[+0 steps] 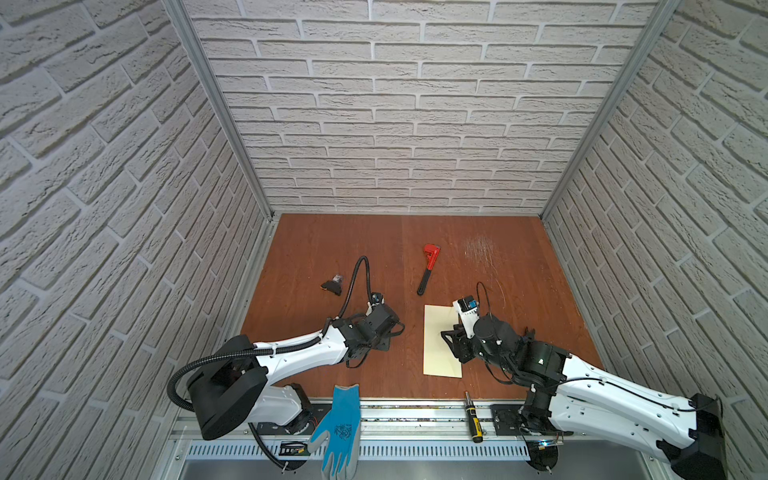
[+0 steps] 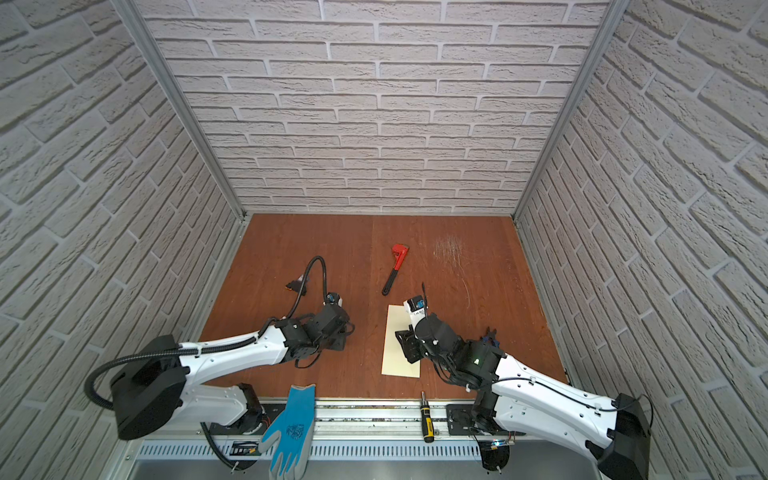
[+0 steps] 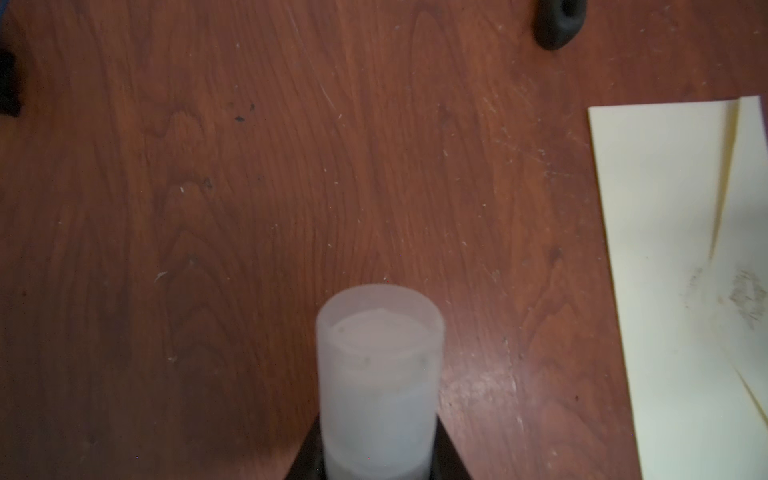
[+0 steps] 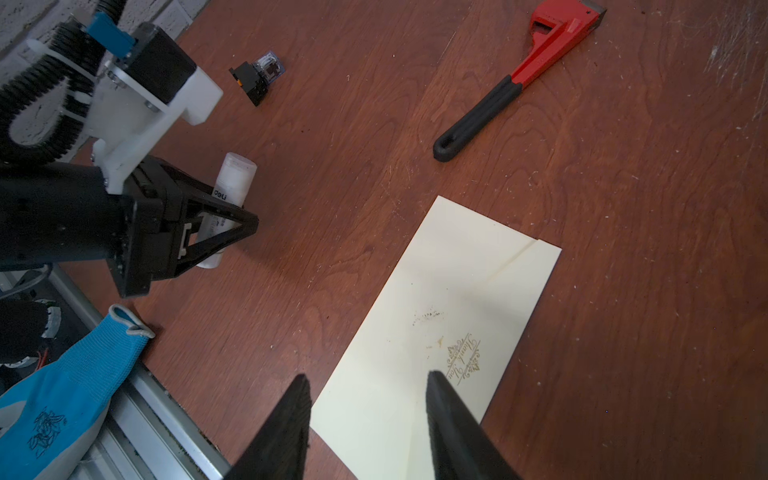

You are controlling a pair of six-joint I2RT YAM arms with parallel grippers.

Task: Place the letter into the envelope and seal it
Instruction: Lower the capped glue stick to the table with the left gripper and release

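Table (image 1: pixel 311 249), wood, brown, scratched.
- Envelope (image 4: pixel 436 299): cream, lying flat on the table right of centre, flap folded down, gold print and a smudge near the middle.
- Right hand (image 4: pixel 368 376): over the envelope's near part, jaws parted, nothing between them. One tip is off the paper's edge, the other is by the gold print. Contact with the paper cannot be told.
- Left hand (image 4: pixel 235 216): left of the envelope and apart from it, clamped on a white glue stick (image 4: pixel 235 174).
- Wrench (image 1: pixel 428 268): red, beyond the envelope.
- Relay (image 1: pixel 332 284): black, far left.
- Glove (image 1: pixel 338 428): blue, on the front rail.
- Screwdriver (image 1: pixel 473 417): on the front rail.
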